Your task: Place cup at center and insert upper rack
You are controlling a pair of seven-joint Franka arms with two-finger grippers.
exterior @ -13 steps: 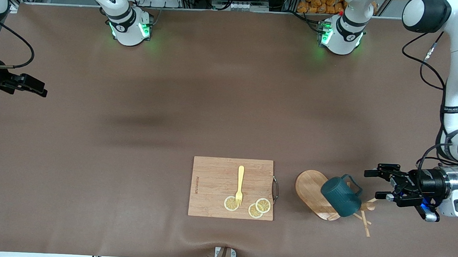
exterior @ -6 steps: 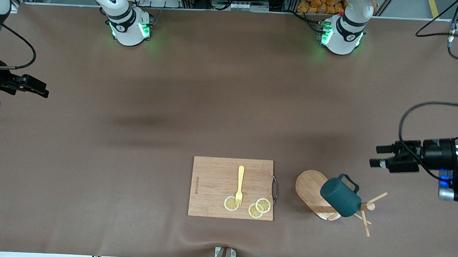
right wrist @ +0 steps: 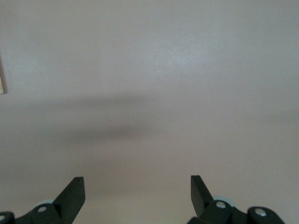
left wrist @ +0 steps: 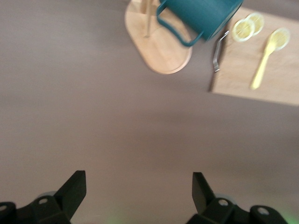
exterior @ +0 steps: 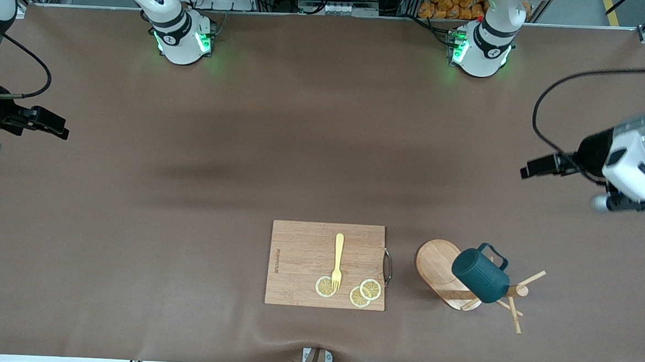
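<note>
The left gripper (exterior: 527,171) has retreated upward, jaws apart and empty, from the dark teal ribbed cup (exterior: 480,276) hanging on the upright light wooden mug tree (exterior: 439,270); the right gripper (exterior: 55,128) waits, jaws apart.

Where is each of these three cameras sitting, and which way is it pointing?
Front view: high across the table, facing both arm bases; shows the cutting board, cup hung on the upper rack, left gripper and right gripper.
Left wrist view: on the left arm, looking down past its open fingers at cup, rack and board.
Right wrist view: on the right arm, open fingers over bare table.
Shared: front and left wrist views both show cup, rack, board.
</note>
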